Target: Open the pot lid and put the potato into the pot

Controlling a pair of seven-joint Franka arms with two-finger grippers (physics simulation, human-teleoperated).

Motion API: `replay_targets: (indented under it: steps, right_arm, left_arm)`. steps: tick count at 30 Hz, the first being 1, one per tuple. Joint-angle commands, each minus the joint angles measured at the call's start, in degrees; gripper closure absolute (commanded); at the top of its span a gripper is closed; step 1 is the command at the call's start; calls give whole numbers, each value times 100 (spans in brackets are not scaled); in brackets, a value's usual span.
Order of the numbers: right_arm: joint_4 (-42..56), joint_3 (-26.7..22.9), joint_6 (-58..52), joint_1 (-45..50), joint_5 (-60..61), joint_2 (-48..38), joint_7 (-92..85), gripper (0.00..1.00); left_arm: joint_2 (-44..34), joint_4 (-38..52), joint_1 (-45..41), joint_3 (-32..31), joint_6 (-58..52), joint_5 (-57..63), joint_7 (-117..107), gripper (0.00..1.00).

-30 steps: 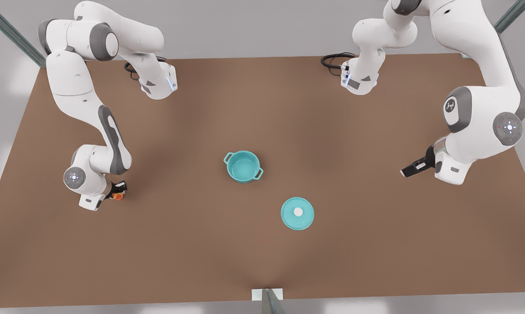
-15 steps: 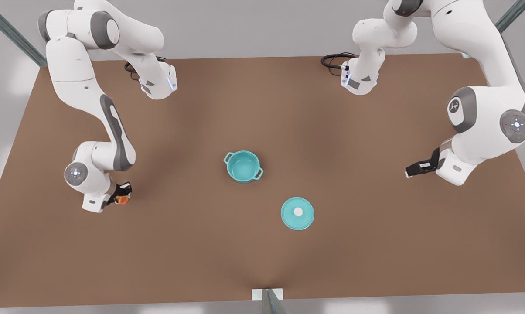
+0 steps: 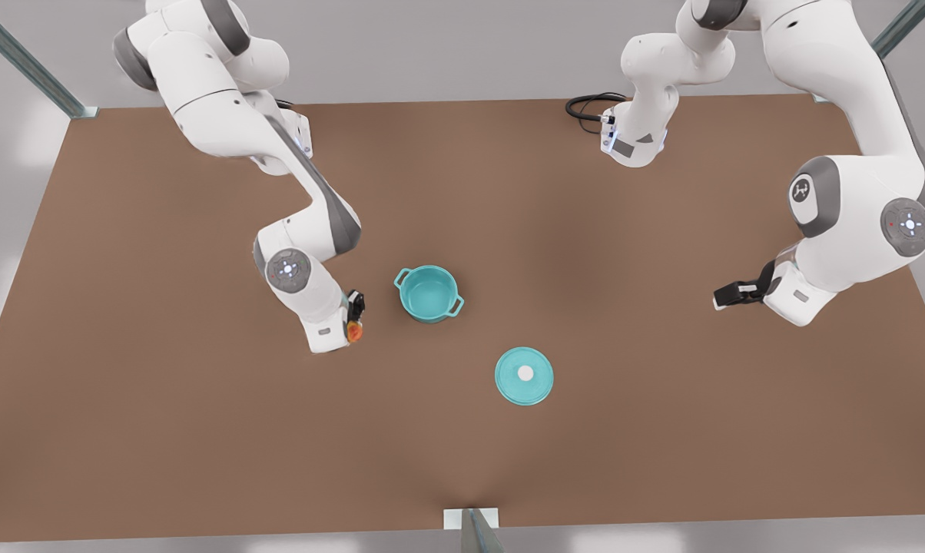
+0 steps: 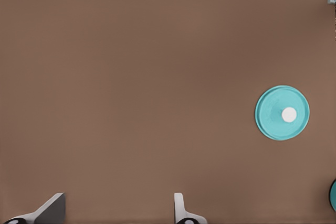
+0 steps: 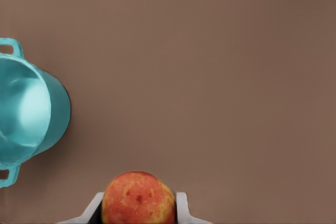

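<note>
Right gripper [image 3: 355, 315]: on the front view's left, raised over the table [image 3: 163, 430] just beside the pot [image 3: 429, 293], on the side away from the lid. Its fingers [image 5: 181, 208] are clamped on the potato, one on each flank, as the right wrist view shows.

Potato [image 5: 138, 199]: held between the right gripper's fingers, clear of the table. It is orange-red with yellow blotches. In the front view it shows as a small orange spot [image 3: 353, 331] at the gripper tip, near the pot but outside it.

Pot: upright near the table's centre, uncovered, teal inside visible, nothing seen in it. Two loop handles stand on opposite sides. The right wrist view shows its rim and both handles [image 5: 11, 50] beside the held potato.

Lid [image 3: 524, 375]: flat on the table, white knob [image 3: 525, 373] up, apart from the pot and nearer the table's front edge. The left wrist view shows it lying flat [image 4: 282, 112].

Left gripper [image 3: 730, 295]: on the front view's right, well apart from pot and lid, above bare table. Its fingers [image 4: 181, 209] stand apart with nothing between them. This arm waits.
</note>
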Motion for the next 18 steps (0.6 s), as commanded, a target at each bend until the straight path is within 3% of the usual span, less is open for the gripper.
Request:
replay_targets:
  steps: [1,3,7,18]
  right_arm:
    - [32,232,-287,65,-44,-11,1984,52]
    - [32,470,-288,240,-44,-2,2722,52]
    - [85,478,-261,821,-61,77,3751,53]
    - [366,303,-59,1304,-228,841,4165,52]
  left_arm:
    - [-14,4,-5,2,-72,19,382,0]
    - [-6,4,-128,-7,-72,19,119,0]
    - [3,13,-278,-15,-63,177,-93,0]
    - [153,347,-331,-33,-2,177,-40,0]
